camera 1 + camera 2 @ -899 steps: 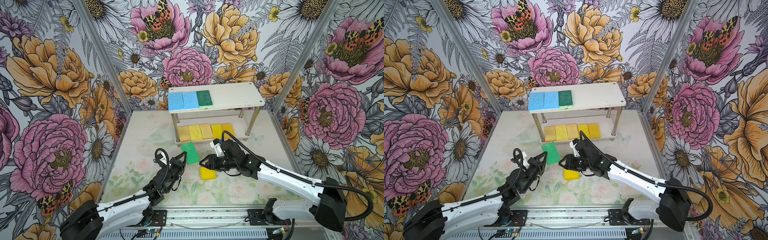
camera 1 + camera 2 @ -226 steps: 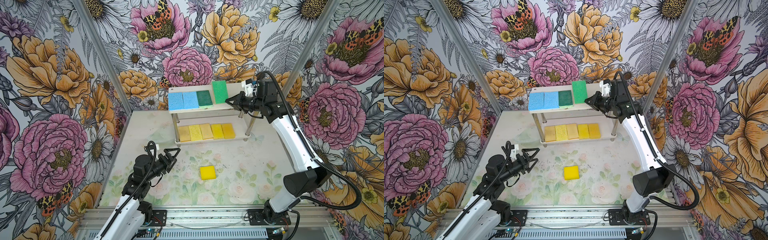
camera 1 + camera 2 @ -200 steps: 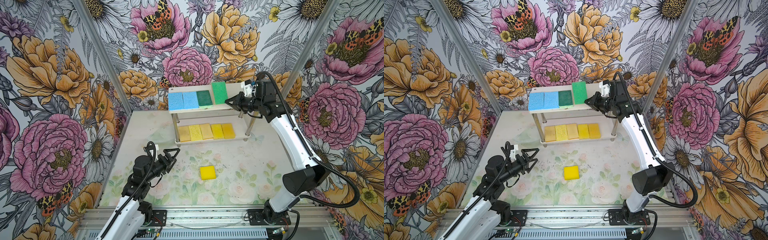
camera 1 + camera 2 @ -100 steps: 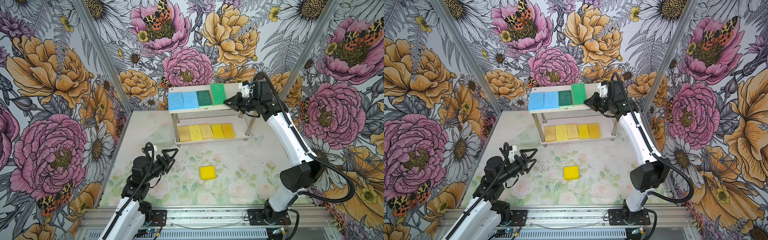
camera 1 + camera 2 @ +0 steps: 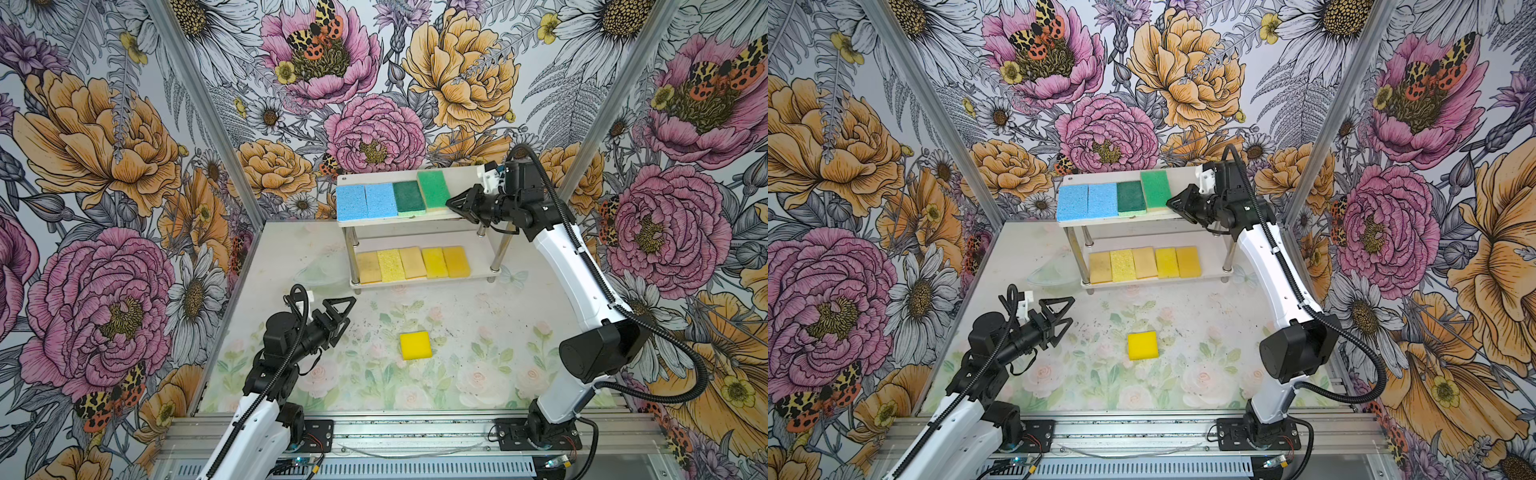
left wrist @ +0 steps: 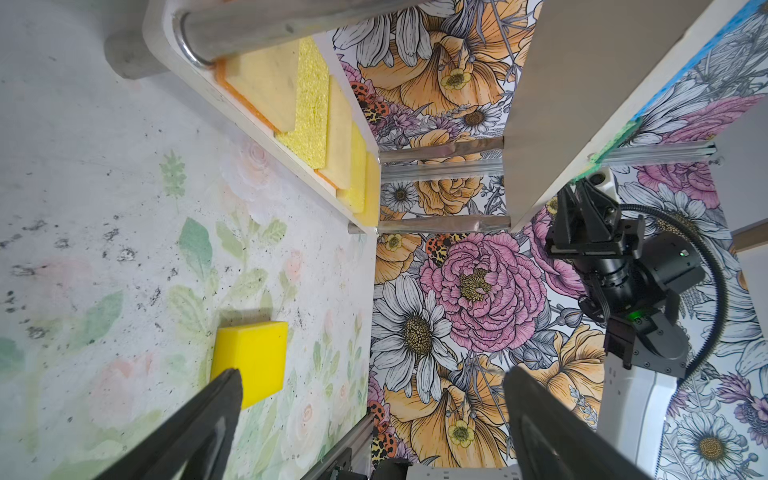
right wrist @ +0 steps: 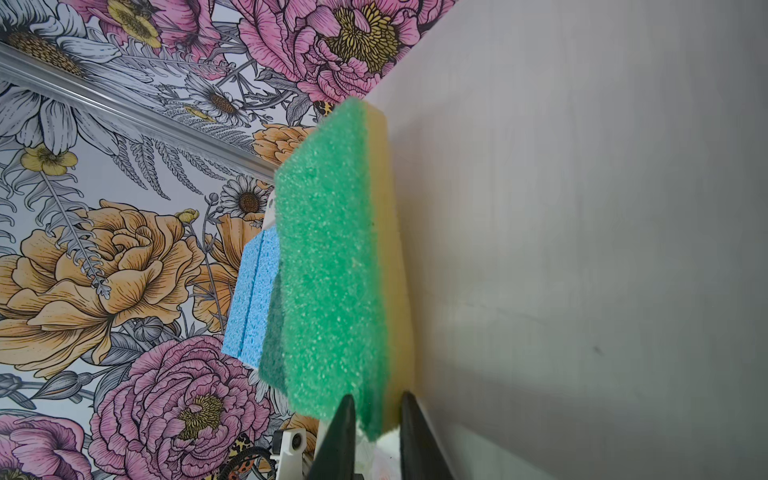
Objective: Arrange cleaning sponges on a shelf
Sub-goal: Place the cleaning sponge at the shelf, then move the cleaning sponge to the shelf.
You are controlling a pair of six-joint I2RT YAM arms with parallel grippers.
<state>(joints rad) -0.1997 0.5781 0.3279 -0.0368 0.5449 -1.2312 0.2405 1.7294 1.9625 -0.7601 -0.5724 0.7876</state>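
1. Left gripper [image 5: 344, 316]: no change over the last second. Its fingers [image 6: 199, 428] stood spread wide and empty. The arm was folded back with its elbow raised, and the gripper hung above the left of the bench [image 5: 478, 303], pointing toward the shelf [image 5: 415, 220]
2. Loose yellow sponge [image 5: 415, 345]: lay flat mid-bench where it had been, well apart from both arms. Judged the last one left to shelve
3. Lower board [image 5: 480, 259]: carried the row of five yellow and tan sponges [image 5: 413, 262], edge to edge
4. Top board [image 5: 463, 183]: two blue sponges [image 5: 351, 202] and the dark green sponge [image 5: 409, 197] sat side by side from its left end
5. Light green sponge [image 5: 433, 190]: here was the change. A second ago it was held tilted above the top board. Now it was down against the board, touching the dark green one along an edge but set further toward the back wall than the row. Placement judged all but done, with the alignment off
6. Right gripper [image 5: 453, 204]: the arm reached high from its base, with the wrist level with the top board. The fingers [image 7: 409, 432] straddled the sponge's near end [image 7: 332, 270], one on the green face and one by the pale base. Could not tell whether they pinched it or had let go
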